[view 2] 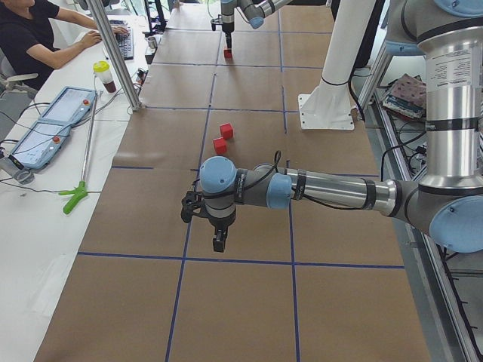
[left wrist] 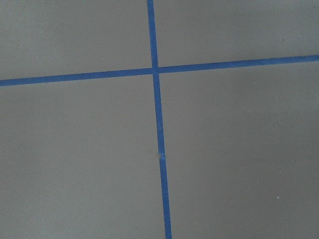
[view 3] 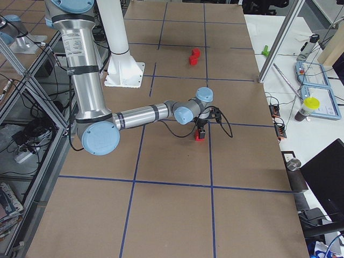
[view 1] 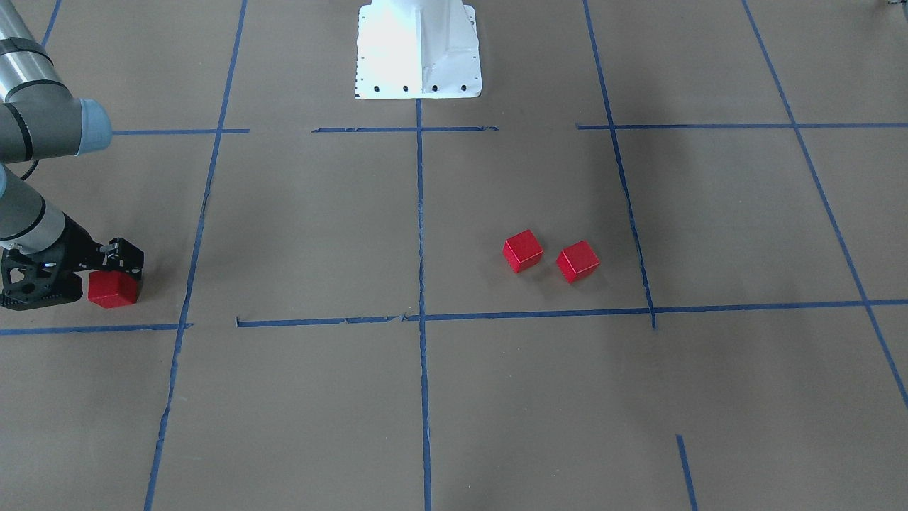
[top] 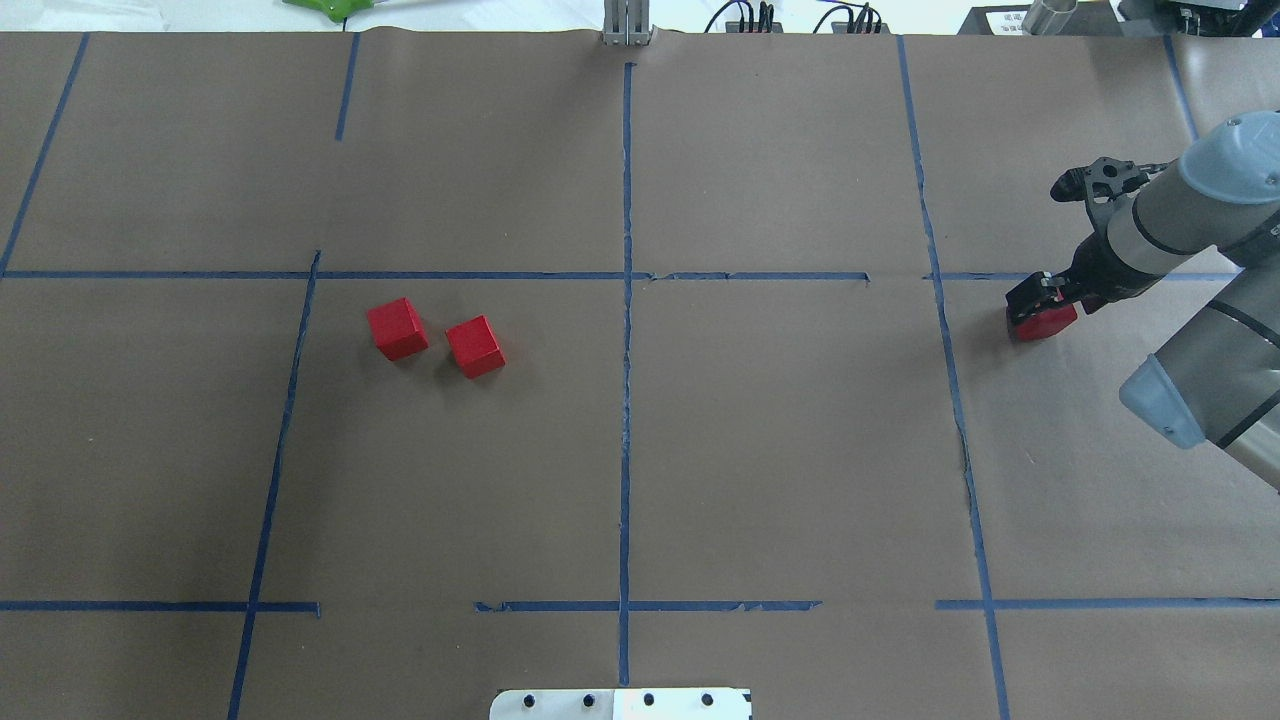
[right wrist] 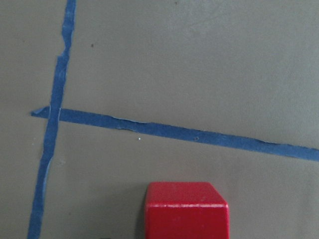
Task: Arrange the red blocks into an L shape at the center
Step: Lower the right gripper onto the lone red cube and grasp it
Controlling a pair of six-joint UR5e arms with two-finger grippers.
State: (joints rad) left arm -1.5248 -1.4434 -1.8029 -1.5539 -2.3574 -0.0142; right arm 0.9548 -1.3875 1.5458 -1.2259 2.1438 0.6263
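Two red blocks (top: 397, 329) (top: 475, 346) lie side by side on the brown paper, to the robot's left of the center (top: 625, 440), where a single vertical blue tape line runs. They also show as blocks (view 1: 523, 250) (view 1: 578, 261) in the front-facing view. A third red block (top: 1040, 324) (view 1: 112, 289) sits far on the robot's right, beside a tape line, with my right gripper (top: 1040, 305) (view 1: 113, 280) open around it and starting to close. The right wrist view shows this block (right wrist: 187, 209) at its bottom edge. My left gripper (view 2: 218, 243) hangs over bare paper; I cannot tell whether it is open or shut.
The white robot base (view 1: 418, 50) stands at the table's robot side. In the left side view a person (view 2: 38, 38) sits at a side bench with a teach pendant (view 2: 53, 124), a green tool (view 2: 74, 197) and a bottle (view 2: 102, 75). A metal post (view 2: 121, 53) rises there.
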